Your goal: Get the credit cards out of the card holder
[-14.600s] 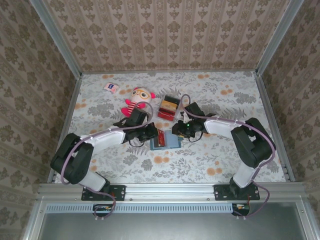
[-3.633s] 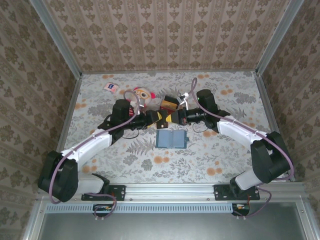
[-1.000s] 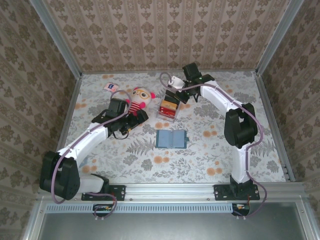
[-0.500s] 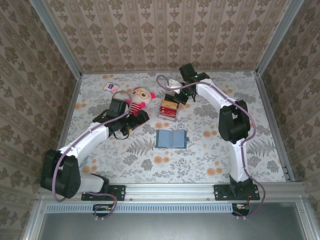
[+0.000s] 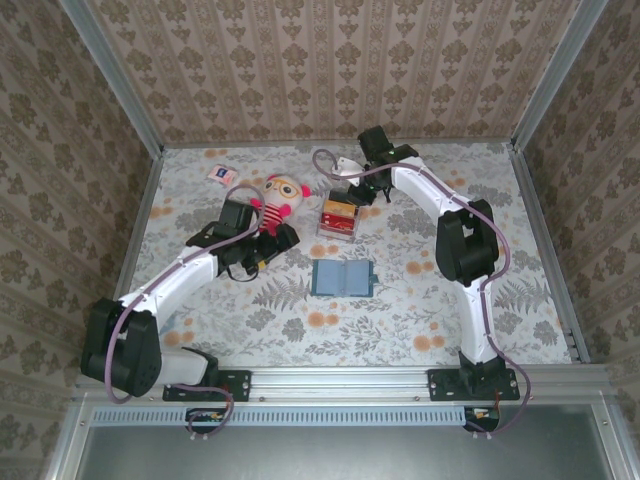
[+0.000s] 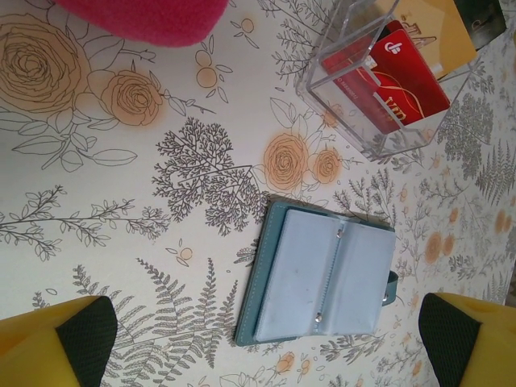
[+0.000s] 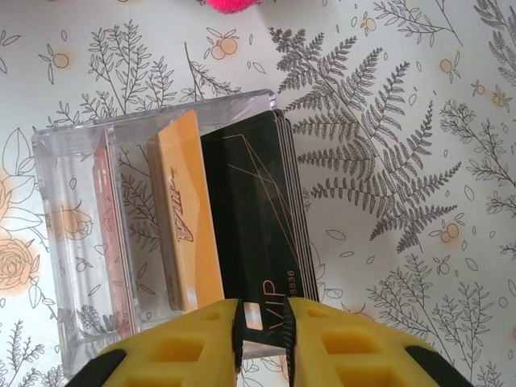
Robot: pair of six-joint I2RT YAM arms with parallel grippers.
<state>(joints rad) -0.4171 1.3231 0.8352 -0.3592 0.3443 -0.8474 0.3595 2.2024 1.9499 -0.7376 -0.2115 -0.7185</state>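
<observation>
The teal card holder (image 5: 341, 277) lies open flat on the table, its pale blue slots (image 6: 322, 278) showing no cards. The credit cards stand in a clear plastic box (image 5: 338, 220): a red one (image 6: 407, 76), a tan one (image 7: 189, 210) and a dark stack (image 7: 250, 218). My right gripper (image 7: 264, 339) hangs over the box's back end, fingers a narrow gap apart, with the dark top card's face showing through the gap. My left gripper (image 6: 266, 326) hovers wide open to the left of the card holder, holding nothing.
A pink plush doll (image 5: 278, 195) lies left of the clear box, close to my left wrist. A small white-pink packet (image 5: 221, 174) sits at the far left. Metal rails and patterned walls bound the flowered table (image 5: 430, 310).
The right gripper's fingers have parted slightly over the dark cards in the box, and its wrist has shifted a little left. The left arm has moved up and to the side.
</observation>
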